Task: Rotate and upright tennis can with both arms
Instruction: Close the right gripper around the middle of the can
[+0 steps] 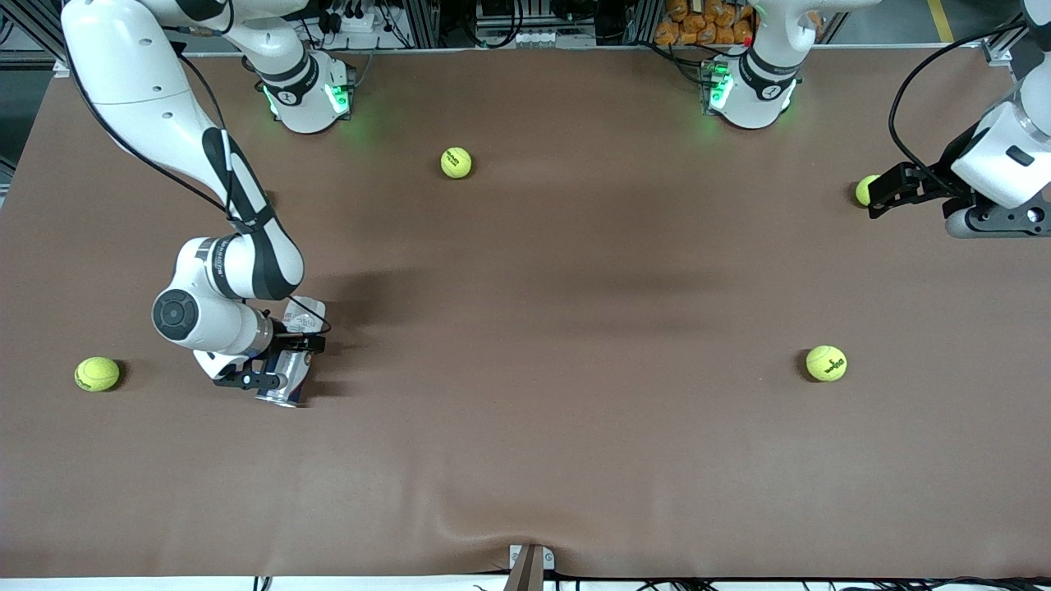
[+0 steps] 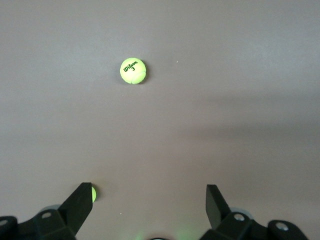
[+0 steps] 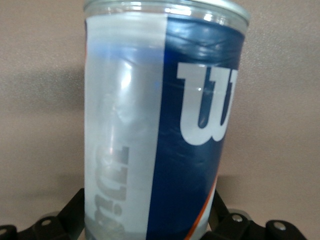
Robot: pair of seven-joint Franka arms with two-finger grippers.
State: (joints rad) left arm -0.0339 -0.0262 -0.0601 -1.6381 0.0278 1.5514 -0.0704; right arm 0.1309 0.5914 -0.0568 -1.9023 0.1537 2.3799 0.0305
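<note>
The tennis can (image 1: 292, 387) lies on its side toward the right arm's end of the table, its silver rim end nearer the front camera. My right gripper (image 1: 279, 361) is down over its middle, open, with one finger on each side of it. In the right wrist view the can (image 3: 160, 100) fills the gap between the fingers (image 3: 75, 210), showing a navy label with a white "W". My left gripper (image 1: 880, 195) waits open and empty high over the table at the left arm's end, with a tennis ball (image 1: 864, 190) below. In the left wrist view that gripper (image 2: 149, 200) holds nothing.
Loose tennis balls lie about: one (image 1: 97, 373) beside the can toward the table's edge, one (image 1: 456, 162) near the robots' bases, one (image 1: 826, 363) toward the left arm's end. The left wrist view shows one ball (image 2: 133, 71) ahead and another (image 2: 93, 194) by a fingertip.
</note>
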